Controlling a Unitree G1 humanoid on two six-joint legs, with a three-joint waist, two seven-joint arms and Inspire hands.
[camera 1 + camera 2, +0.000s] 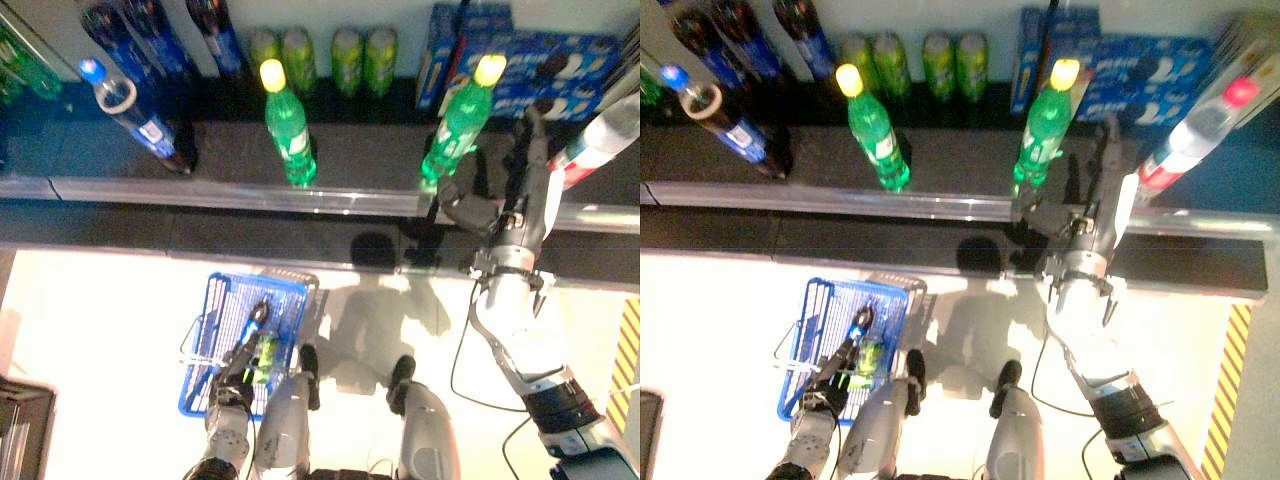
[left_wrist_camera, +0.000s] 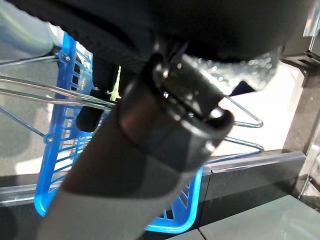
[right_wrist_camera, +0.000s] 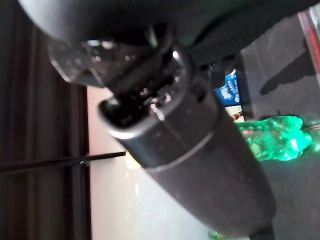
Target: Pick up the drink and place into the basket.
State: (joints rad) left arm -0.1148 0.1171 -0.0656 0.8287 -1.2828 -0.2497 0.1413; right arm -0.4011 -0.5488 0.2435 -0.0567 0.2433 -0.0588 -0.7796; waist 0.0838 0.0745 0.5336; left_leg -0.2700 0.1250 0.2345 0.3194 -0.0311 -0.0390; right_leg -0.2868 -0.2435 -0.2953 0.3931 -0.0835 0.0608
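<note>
We look down on a long dark shelf (image 1: 350,150) that runs across the top of the head view, from ten o'clock to two o'clock. At its back, near twelve o'clock, stand four green cans (image 1: 322,55), with blue boxes (image 1: 540,60) toward one o'clock and dark bottles (image 1: 150,30) toward eleven.

Above the floor at about seven o'clock hangs the blue basket (image 1: 225,300), with wire handles. Our left hand (image 1: 240,365) is at its near rim, fingers curled round a handle. Something small and green (image 1: 265,355) lies inside, just beside that hand (we cannot make out what it is).

Two green bottles with yellow caps stand upright on the shelf. One bottle (image 1: 288,125) is near twelve o'clock. The other, the drink (image 1: 458,125), is at about one o'clock, near the shelf's front edge.

Our right hand (image 1: 480,205) reaches up from four o'clock and sits just beside the drink's base, fingers spread and pointing up past it, not closed on it. Whether it touches the drink we cannot tell.
</note>
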